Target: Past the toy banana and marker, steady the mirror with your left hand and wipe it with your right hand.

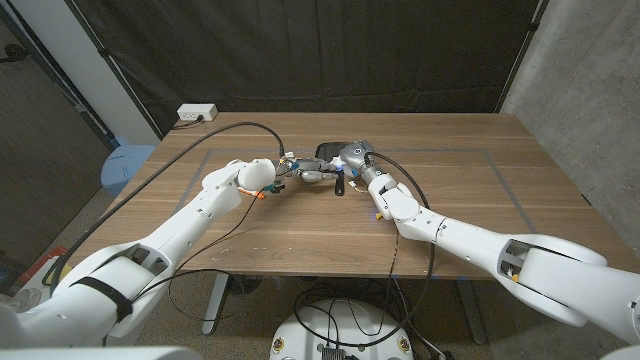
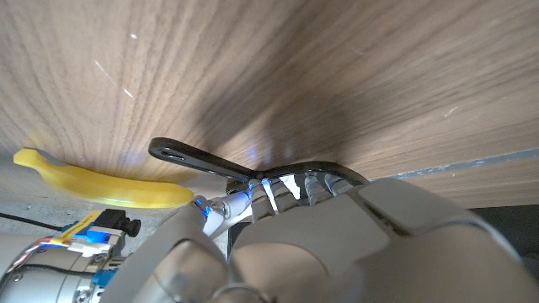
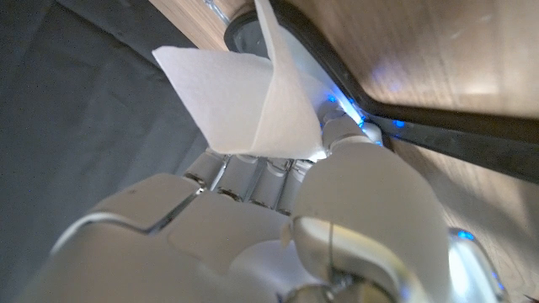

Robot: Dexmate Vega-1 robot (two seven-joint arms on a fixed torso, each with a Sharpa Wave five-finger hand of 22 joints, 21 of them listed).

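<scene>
The mirror (image 1: 335, 153) has the open left hand at its dark rim, while a white cloth (image 3: 253, 101) is pinched by the right hand (image 1: 362, 165) against it. Wiping appears under way; steady strokes across the glass are called for next.

The table (image 1: 480, 190) is wood with a fine streaked walnut-like grain, smooth and satin; lamp light pools softly on it in the wrist views. The toy banana (image 2: 101, 181) looks like smooth yellow plastic with a dull sheen. The mirror (image 3: 438, 118) has a glossy black frame, apparently plastic, and its handle shines the same. The right hand (image 3: 278, 219) has matt grey-white plastic shells and pinches a white wipe (image 3: 240, 105), soft, matt and faintly fibrous like paper tissue. The left hand (image 2: 337, 244) has the same smooth matt casing.
</scene>
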